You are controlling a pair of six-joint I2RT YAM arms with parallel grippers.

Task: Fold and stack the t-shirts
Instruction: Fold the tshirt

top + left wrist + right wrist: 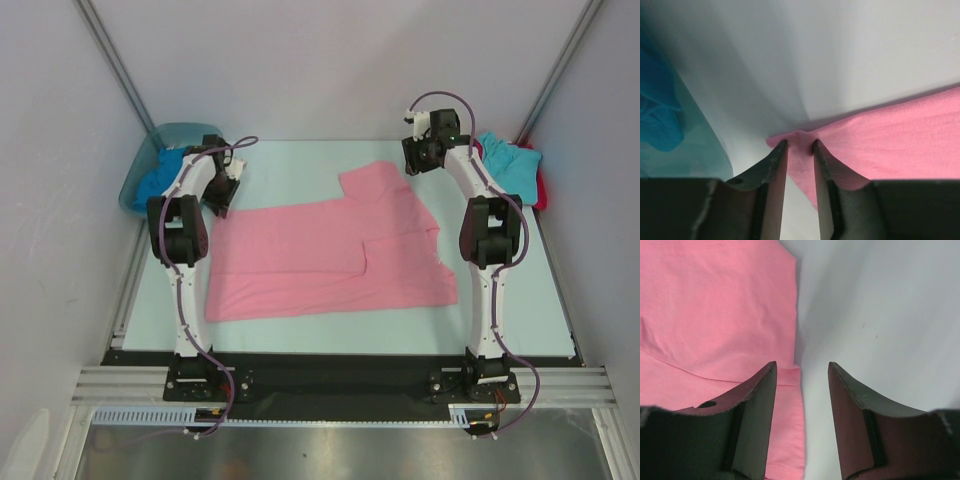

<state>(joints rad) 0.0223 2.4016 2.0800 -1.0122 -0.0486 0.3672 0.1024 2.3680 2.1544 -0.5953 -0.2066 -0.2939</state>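
The pink t-shirt (330, 255) lies spread on the table, partly folded, one sleeve pointing to the back. At its back left corner my left gripper (222, 200) is low on the table. In the left wrist view that gripper (800, 142) is closing on the puckered corner of the pink t-shirt (900, 135). My right gripper (416, 165) hovers at the sleeve's right edge. The right wrist view shows it (800, 367) open, the pink t-shirt's (715, 305) edge under its left finger, nothing gripped. A royal blue t-shirt (160, 182) lies in the tub.
A translucent blue-green tub (172, 133) stands at the back left corner, close to my left arm. A turquoise t-shirt (508, 165) lies on a red one (541, 190) at the back right. Grey walls close in on both sides.
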